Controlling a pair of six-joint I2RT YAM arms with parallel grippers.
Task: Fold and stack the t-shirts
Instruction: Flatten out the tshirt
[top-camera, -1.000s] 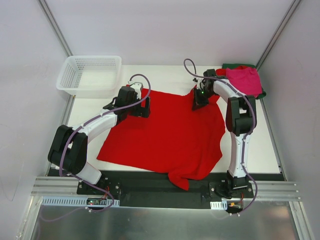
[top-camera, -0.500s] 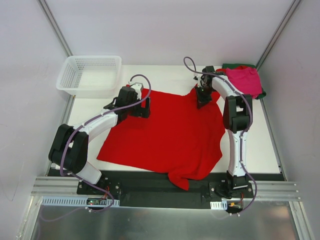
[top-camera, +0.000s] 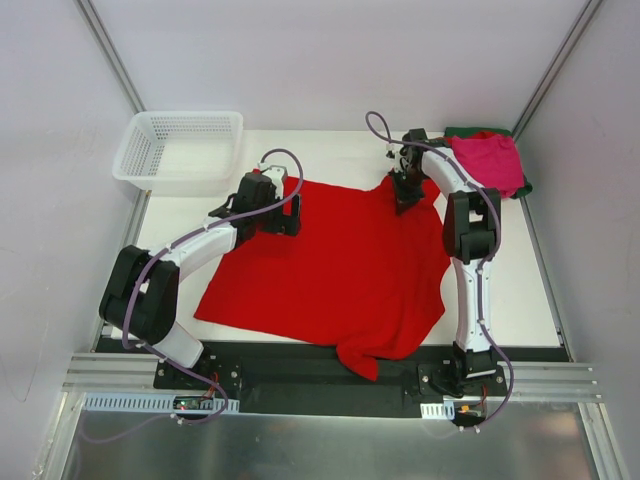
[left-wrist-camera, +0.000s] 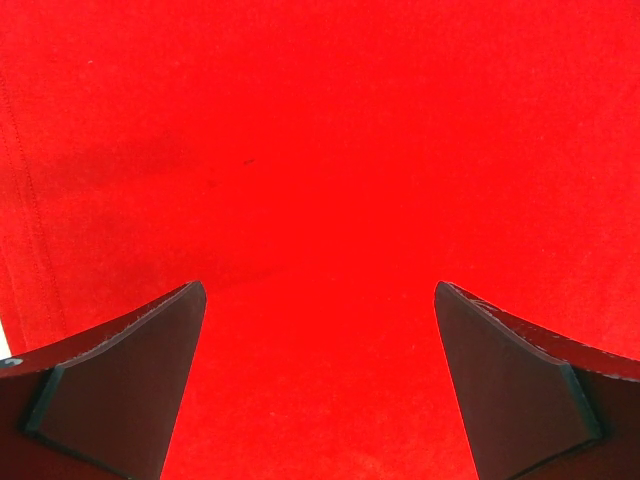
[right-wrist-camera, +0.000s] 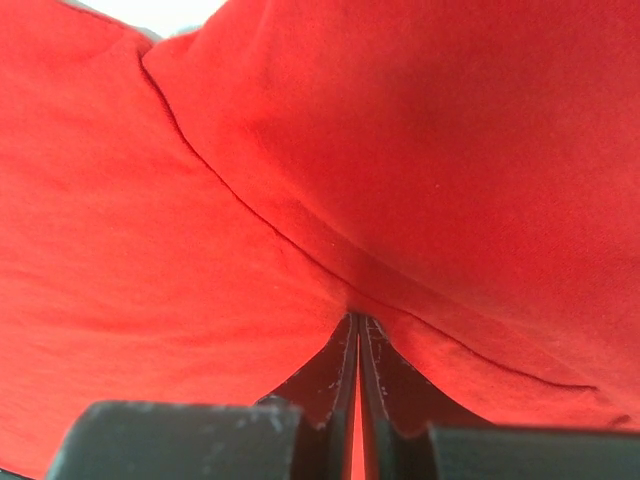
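Red shirt (top-camera: 330, 270) lies spread mid-table. R gripper (top-camera: 404, 192) is pinched tight on its far-right corner, at a seam, prob. to tug the cloth flat. L gripper (top-camera: 284, 218) hovers over the far-left edge, fingers wide, holding nothing. Pink shirt (top-camera: 490, 160) tops the far-right pile.

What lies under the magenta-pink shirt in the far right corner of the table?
A dark green shirt pokes out behind and right of the magenta-pink shirt, and a strip of red cloth shows at its left edge. How these lie beneath is covered.
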